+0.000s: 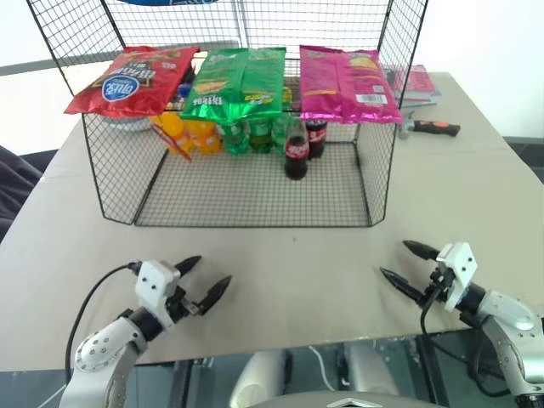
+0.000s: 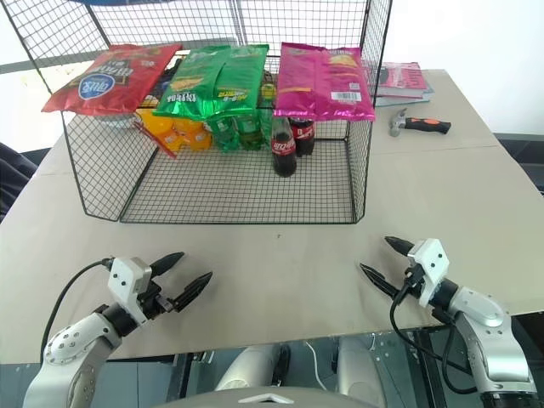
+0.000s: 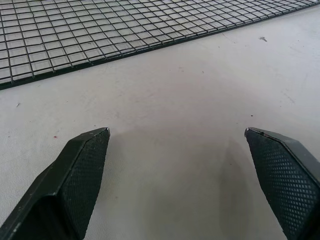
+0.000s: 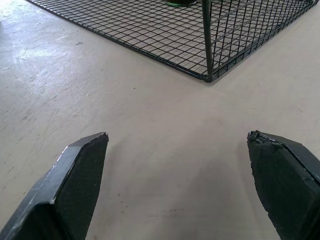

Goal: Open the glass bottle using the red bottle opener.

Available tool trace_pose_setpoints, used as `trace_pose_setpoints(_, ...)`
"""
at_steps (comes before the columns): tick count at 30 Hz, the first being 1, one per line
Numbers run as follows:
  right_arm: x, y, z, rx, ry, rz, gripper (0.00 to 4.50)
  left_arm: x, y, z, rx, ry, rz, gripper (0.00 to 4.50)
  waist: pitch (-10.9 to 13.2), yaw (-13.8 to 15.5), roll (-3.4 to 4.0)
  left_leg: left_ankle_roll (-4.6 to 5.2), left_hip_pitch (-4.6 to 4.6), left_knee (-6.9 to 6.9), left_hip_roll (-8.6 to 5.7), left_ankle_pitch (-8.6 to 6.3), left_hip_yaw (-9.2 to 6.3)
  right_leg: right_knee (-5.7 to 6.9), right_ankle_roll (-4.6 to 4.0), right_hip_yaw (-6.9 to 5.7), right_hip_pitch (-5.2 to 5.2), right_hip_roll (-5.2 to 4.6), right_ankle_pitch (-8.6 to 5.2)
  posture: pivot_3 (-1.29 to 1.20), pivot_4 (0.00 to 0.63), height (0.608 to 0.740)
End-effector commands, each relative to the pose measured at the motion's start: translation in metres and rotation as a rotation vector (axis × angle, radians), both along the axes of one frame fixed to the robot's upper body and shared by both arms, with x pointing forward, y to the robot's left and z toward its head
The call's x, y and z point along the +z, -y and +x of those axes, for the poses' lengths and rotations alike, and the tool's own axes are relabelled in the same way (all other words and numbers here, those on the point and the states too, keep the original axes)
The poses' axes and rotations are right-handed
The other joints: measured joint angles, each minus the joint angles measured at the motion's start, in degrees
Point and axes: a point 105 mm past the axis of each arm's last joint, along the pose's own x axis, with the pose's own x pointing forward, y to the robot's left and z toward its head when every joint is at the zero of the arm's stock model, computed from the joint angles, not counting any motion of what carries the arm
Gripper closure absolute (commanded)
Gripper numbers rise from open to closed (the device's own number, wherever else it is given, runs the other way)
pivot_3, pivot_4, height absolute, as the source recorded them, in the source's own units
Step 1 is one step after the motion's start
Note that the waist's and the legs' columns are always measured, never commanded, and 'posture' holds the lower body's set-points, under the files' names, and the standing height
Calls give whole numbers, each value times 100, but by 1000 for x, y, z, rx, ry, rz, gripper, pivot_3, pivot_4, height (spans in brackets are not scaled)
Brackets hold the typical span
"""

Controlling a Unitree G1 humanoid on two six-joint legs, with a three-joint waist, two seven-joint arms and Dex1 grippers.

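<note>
The glass bottle [image 1: 296,151] stands upright on the floor of a black wire rack [image 1: 119,183], near its front right part, dark cola inside and a red label around it. A second cola bottle [image 1: 316,136] stands just behind it. I can make out the red bottle opener, partly hidden at the left of the rack. My left gripper [image 1: 212,270] hovers open over the bare table near the front edge, well short of the rack. My right gripper [image 1: 394,260] is open too, at the front right. Both wrist views show wide-apart fingers [image 3: 80,180] with nothing between them.
Three chip bags, red [image 1: 132,79], green [image 1: 236,81] and pink [image 1: 347,83], lie on the rack's top shelf. Green and orange soda bottles stand beneath. A hammer with an orange-and-black handle [image 1: 432,128] and books [image 1: 416,85] lie at the back right.
</note>
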Motion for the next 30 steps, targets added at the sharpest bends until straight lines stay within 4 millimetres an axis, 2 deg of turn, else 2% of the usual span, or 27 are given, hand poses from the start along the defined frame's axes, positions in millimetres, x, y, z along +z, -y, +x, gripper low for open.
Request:
trace_pose_setpoints(1,14,-2,0,24,61,0,41,3,-5,0,-4,24,10,0,0,0,0,0,0,0,0,0,0,0,0,0,0,0,0,0,150,740)
trace_pose_setpoints(10,16,-5,3,35,70,0,41,3,-12,1,15,25,-11,0,0,-1,0,0,1,0,0,0,-1,0,6,-1,0,1,-4,0,150,740)
trace_pose_setpoints(26,17,-7,3,43,82,9,41,6,-9,2,4,44,-9,0,0,-1,0,0,1,0,1,0,-1,0,6,0,0,1,-4,0,150,740)
trace_pose_setpoints(30,21,-12,2,63,100,17,41,14,-8,8,24,83,-22,0,0,2,0,0,1,0,1,0,-1,0,6,-1,0,1,-4,0,150,740)
